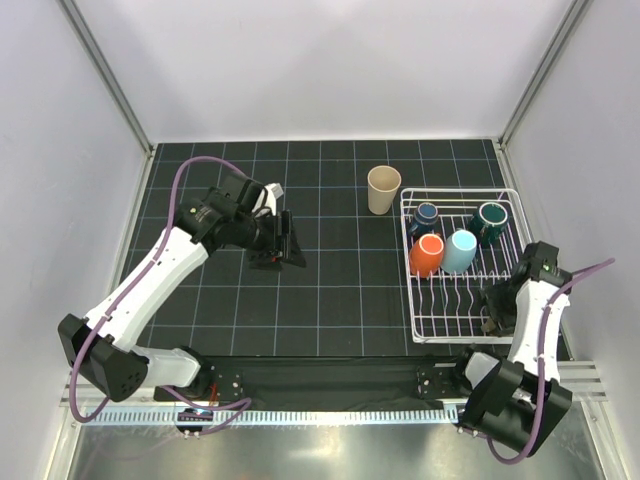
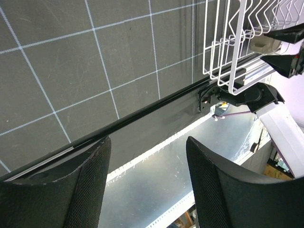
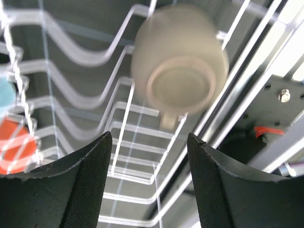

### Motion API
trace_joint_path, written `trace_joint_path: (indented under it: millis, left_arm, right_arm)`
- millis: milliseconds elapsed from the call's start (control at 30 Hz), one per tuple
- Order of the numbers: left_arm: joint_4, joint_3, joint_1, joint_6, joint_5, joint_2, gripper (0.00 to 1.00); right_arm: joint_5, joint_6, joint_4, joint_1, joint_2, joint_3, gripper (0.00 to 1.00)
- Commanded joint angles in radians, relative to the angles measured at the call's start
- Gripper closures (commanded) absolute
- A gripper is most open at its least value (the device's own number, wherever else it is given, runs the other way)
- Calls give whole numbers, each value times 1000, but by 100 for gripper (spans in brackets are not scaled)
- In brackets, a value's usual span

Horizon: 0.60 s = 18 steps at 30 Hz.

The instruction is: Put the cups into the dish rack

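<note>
The white wire dish rack (image 1: 500, 195) stands at the right. It holds the navy cup (image 1: 425, 217), the dark teal mug (image 1: 489, 222), the orange cup (image 1: 427, 256) and the light blue mug (image 1: 460, 250). The tall beige tumbler (image 1: 383, 189) stands upright on the mat just left of the rack. My right gripper (image 1: 495, 310) is open over the rack's near right part. In the right wrist view (image 3: 149, 137) the small taupe mug (image 3: 179, 80) lies bottom-up on the rack wires (image 3: 118, 156), just beyond the open fingers and blurred. My left gripper (image 1: 285, 250) is open and empty over the mat, as the left wrist view (image 2: 147, 142) shows.
The black gridded mat (image 1: 330, 300) covers the table. The rack's near corner (image 2: 228, 57) shows in the left wrist view. Grey walls with metal posts close in the left, right and back. A metal rail (image 1: 330, 412) runs along the near edge.
</note>
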Motion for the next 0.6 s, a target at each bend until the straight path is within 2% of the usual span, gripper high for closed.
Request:
trace_joint_path:
  millis: [0,267,567]
  left_arm:
    - [20,1,8,8,35,-17,37]
    - [43,13,20,-15,38,3,37]
    - [100,70,29,-96,14,71,37]
  right_arm:
    - [-19,11,-115,52,-30,112,34]
    - [3,50,-223,292,43,421,34]
    - [79,-48,-237,590,281,767,34]
